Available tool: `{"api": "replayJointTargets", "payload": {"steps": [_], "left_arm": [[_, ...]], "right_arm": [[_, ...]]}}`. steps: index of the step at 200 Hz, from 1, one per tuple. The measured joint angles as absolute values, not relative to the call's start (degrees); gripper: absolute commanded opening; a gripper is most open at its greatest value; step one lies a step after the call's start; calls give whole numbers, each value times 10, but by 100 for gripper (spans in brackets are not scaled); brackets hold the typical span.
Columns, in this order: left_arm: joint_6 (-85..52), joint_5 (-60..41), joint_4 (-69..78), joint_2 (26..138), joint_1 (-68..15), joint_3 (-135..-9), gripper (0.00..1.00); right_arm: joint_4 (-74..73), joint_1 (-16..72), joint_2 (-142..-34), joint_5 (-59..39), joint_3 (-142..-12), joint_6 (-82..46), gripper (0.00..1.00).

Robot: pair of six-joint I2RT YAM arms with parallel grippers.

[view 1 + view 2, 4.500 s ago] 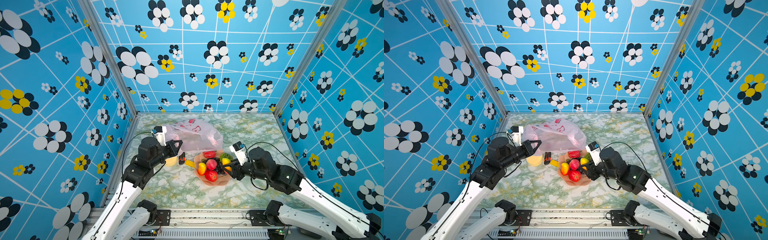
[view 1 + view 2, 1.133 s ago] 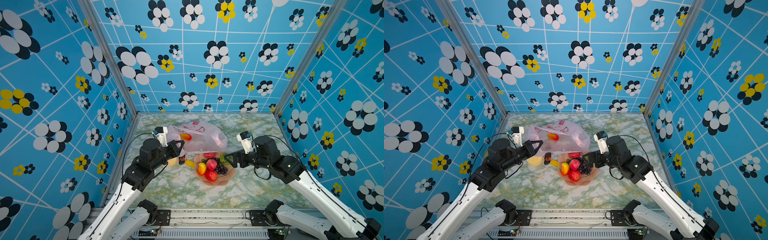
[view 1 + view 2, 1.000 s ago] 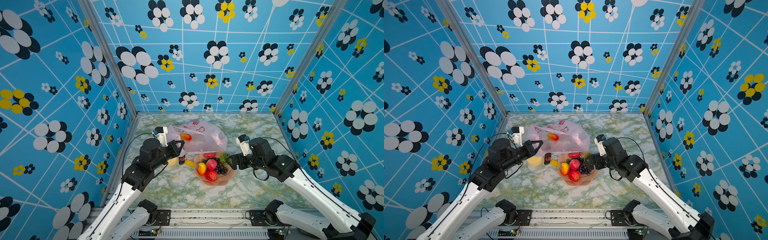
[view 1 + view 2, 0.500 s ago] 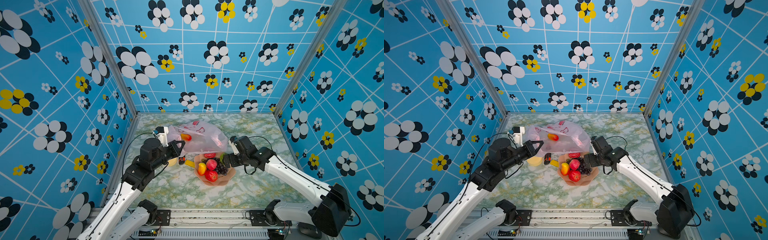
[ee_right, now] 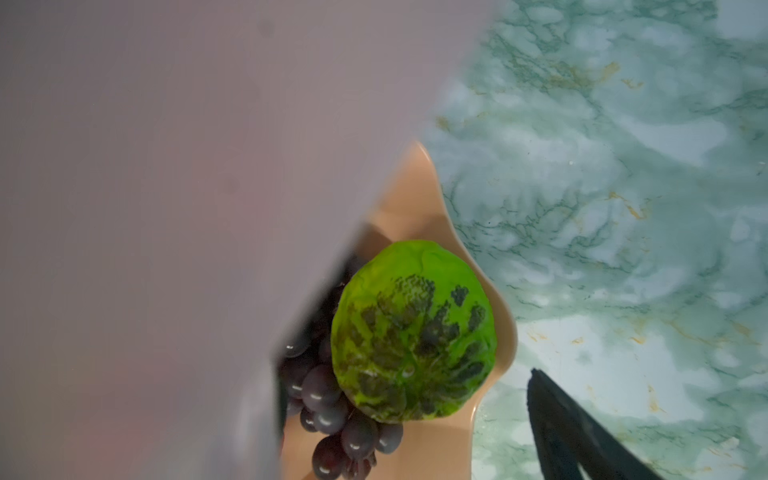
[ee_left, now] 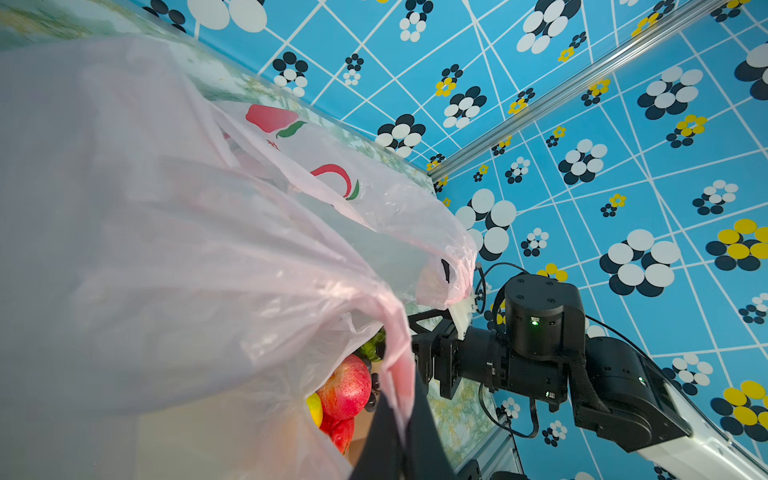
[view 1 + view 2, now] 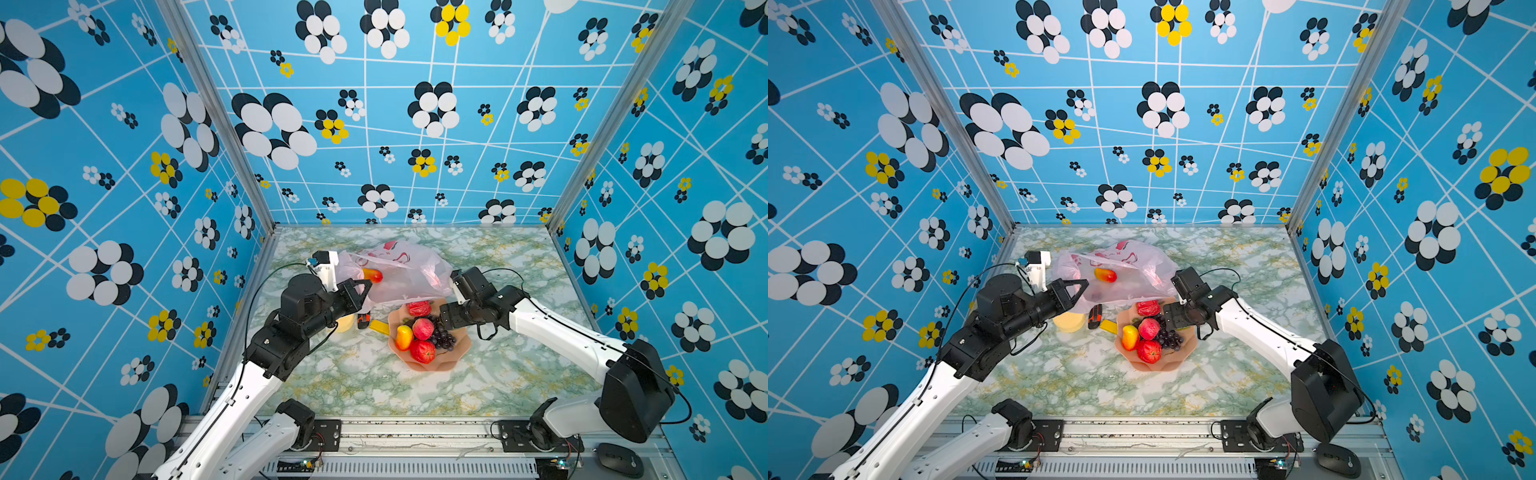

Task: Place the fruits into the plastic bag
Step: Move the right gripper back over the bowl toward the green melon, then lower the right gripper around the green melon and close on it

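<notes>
right gripper (image 7: 443, 318) has moved in over the green fruit (image 5: 415, 332), claw spread. left gripper (image 7: 362, 296) still pinches the plastic bag (image 7: 401, 270) (mango (image 7: 372, 275) inside).

No lettering can be read. The thin translucent pale-pink plastic bag (image 6: 187, 249) carries red-and-green printed marks (image 6: 336, 185), perhaps small characters, too blurred.

bag: plastic bag (image 7: 399, 270) at middle of table (image 7: 498, 374), one mango (image 7: 372, 275) inside
bowl: bowl (image 7: 432, 365) just before it, far rim under bag edge, other fruits (image 7: 423, 328) in it
disc: disc (image 7: 344, 324) left of bowl
</notes>
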State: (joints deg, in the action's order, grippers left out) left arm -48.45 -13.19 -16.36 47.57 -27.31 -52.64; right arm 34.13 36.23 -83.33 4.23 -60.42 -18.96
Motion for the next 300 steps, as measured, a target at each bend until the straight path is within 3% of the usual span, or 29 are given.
{"api": "replayJointTargets", "payload": {"steps": [29, 133, 234, 255, 280, 300], "left_arm": [[-484, -132, -164, 476, -274, -526, 0], [-484, -132, -164, 476, -275, -526, 0], [-484, -126, -168, 475, -275, -526, 0], [-484, -125, -168, 473, -275, -526, 0], [-484, -124, -168, 470, -275, -526, 0], [-484, -124, -170, 468, -275, -526, 0]], "right_arm": [[338, 362, -850, 42, -611, -191, 82], [336, 362, -880, 42, -612, -191, 81], [323, 362, -881, 44, -613, -191, 65], [323, 362, -877, 45, -613, -190, 77], [323, 362, -876, 46, -613, -196, 99], [323, 362, -876, 50, -613, -194, 99]]}}
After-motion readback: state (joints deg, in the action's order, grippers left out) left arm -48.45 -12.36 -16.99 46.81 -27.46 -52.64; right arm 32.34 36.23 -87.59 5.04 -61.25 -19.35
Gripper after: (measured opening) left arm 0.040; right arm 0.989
